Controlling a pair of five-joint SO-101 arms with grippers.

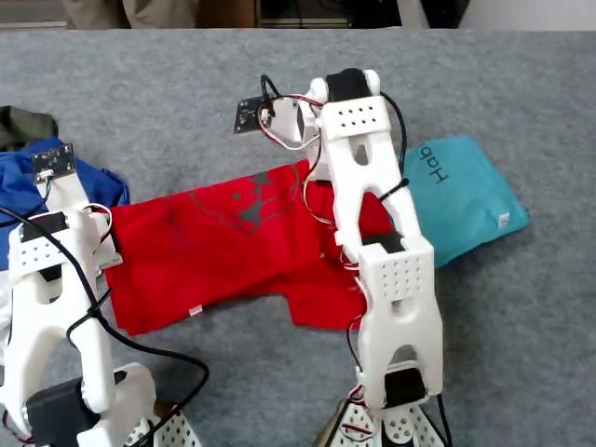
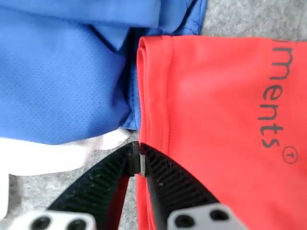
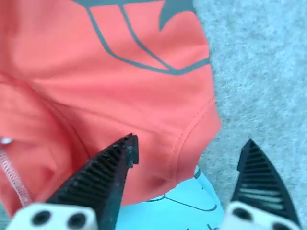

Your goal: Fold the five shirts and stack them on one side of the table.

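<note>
High view: red shirt point(image 1: 214, 251) is spread mid-table, its right part hidden under the right arm. Blue shirt point(image 1: 19, 186) is cut off at the left edge. Folded teal shirt point(image 1: 466, 200) is partly covered. Bare table point(image 1: 521, 354) is left open at right.
Left wrist view: left gripper point(image 2: 139, 160) is shut, empty, over the red shirt's hem.
Right wrist view: right gripper point(image 3: 189, 142) is held released over the red shirt's edge.
</note>
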